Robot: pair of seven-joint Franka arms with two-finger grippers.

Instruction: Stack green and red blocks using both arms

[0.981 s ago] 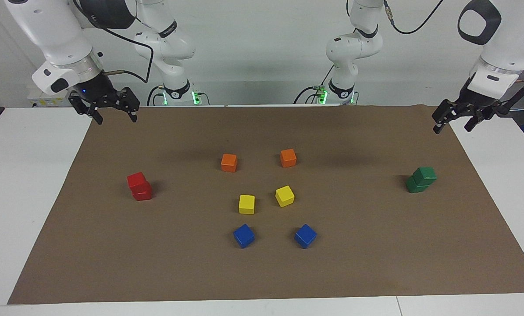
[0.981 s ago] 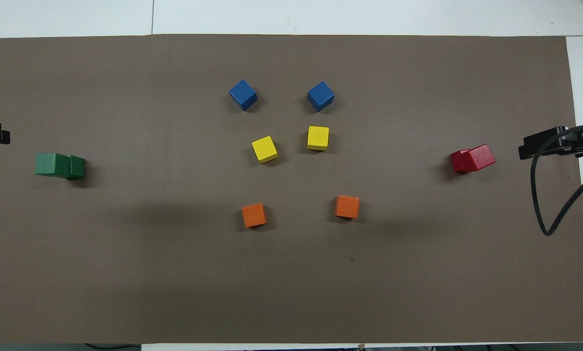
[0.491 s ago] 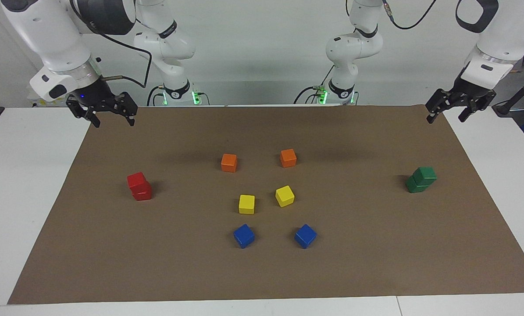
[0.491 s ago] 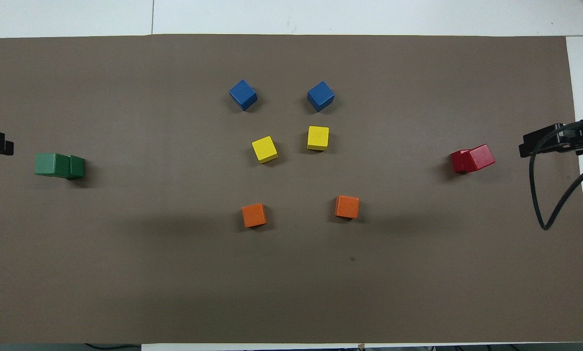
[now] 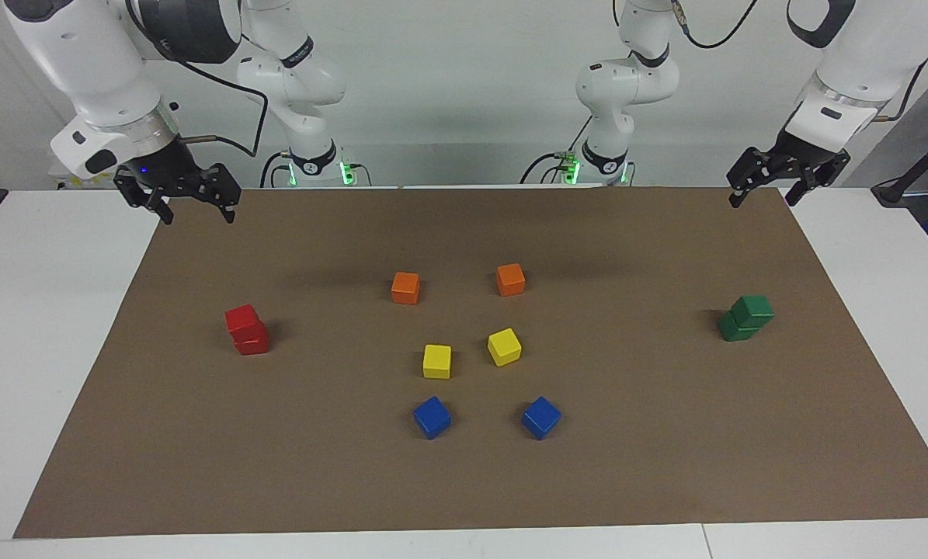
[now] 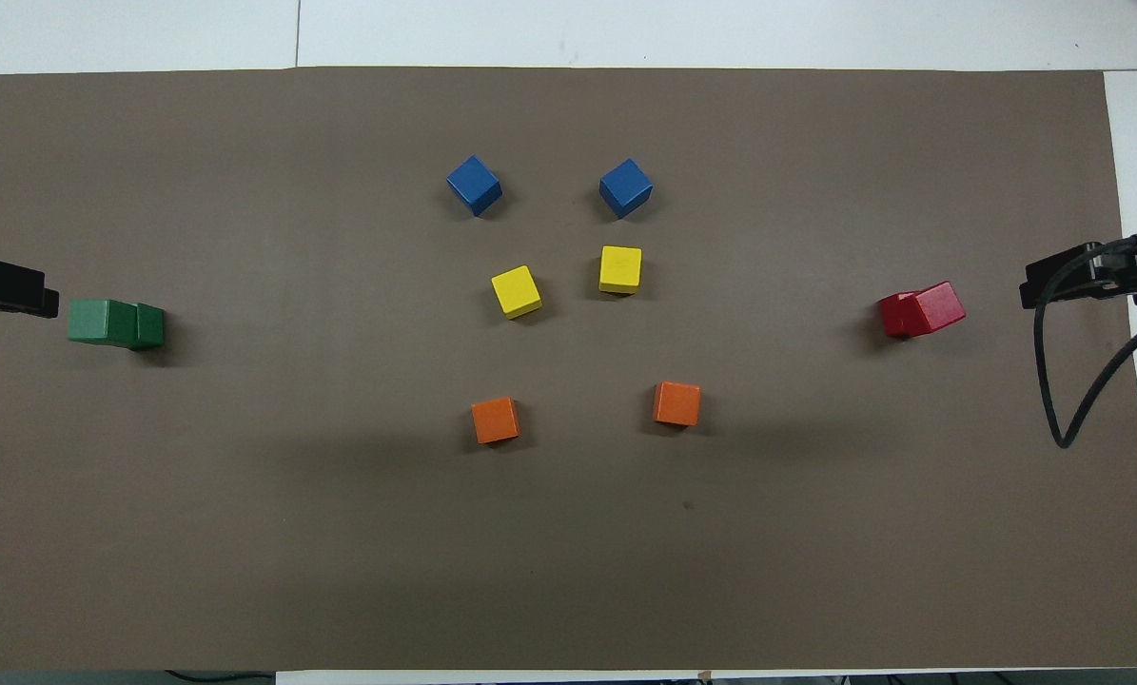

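Note:
Two red blocks (image 5: 246,330) stand stacked, the top one twisted, toward the right arm's end of the brown mat; they also show in the overhead view (image 6: 922,311). Two green blocks (image 5: 745,317) stand stacked, the top one offset, toward the left arm's end, also seen in the overhead view (image 6: 116,323). My right gripper (image 5: 197,211) hangs open and empty in the air over the mat's edge at its own end (image 6: 1082,274). My left gripper (image 5: 762,196) hangs open and empty in the air over the mat's edge at its end (image 6: 7,288).
In the middle of the mat (image 5: 627,466) lie two orange cubes (image 5: 405,287) (image 5: 510,279), two yellow cubes (image 5: 436,361) (image 5: 504,346) and two blue cubes (image 5: 432,417) (image 5: 541,417). White table (image 5: 36,326) borders the mat. A black cable (image 6: 1068,381) hangs from the right arm.
My left gripper has risen and shifted in over the mat toward the green stack. My right gripper has barely moved. No block has moved.

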